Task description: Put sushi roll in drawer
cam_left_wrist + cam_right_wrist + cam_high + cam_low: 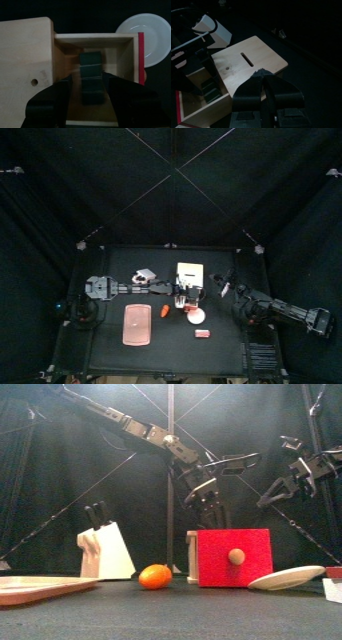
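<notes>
The drawer is a pale wooden box, pulled open, with a red front panel and a round knob. In the left wrist view my left gripper hangs over the open compartment. Its jaws are open above the dark green sushi roll, which sits low inside the wooden walls. From above, the left gripper is at the near end of the box. My right gripper is shut and empty. It hovers above the unit's slotted wooden top, to the right of it in the top view.
A white bowl lies just in front of the drawer, with an orange fruit to its left. A pink tray lies front left, a pale knife block stands behind it, and a small red-white item sits near the front edge.
</notes>
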Controlling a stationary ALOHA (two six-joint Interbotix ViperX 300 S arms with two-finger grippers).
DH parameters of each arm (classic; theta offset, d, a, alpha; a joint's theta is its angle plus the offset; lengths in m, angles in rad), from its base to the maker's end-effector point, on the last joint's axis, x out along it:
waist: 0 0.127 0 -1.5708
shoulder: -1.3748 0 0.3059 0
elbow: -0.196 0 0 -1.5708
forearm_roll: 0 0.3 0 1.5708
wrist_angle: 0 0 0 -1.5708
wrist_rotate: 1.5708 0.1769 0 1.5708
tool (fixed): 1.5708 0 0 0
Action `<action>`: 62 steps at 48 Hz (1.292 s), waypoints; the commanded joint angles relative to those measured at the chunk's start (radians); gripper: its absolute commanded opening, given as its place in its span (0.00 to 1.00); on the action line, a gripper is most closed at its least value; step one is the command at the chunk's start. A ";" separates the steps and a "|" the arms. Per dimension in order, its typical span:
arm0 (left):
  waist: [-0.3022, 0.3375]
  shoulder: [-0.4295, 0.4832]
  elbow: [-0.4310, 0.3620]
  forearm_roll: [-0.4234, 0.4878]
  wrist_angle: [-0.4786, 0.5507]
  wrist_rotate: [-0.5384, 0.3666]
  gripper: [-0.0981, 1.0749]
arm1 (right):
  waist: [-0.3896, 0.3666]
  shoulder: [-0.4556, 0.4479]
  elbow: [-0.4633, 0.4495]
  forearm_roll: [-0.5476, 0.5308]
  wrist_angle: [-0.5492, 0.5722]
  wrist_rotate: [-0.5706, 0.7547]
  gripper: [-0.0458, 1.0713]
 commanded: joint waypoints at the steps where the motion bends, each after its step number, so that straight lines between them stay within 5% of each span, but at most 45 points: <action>1: 0.003 -0.018 -0.035 0.002 -0.008 0.000 0.82 | -0.003 0.003 -0.009 0.002 -0.005 0.002 0.05; 62: -0.014 -0.112 -0.037 -0.031 -0.057 -0.009 0.81 | -0.003 0.005 -0.009 0.000 -0.003 0.002 0.05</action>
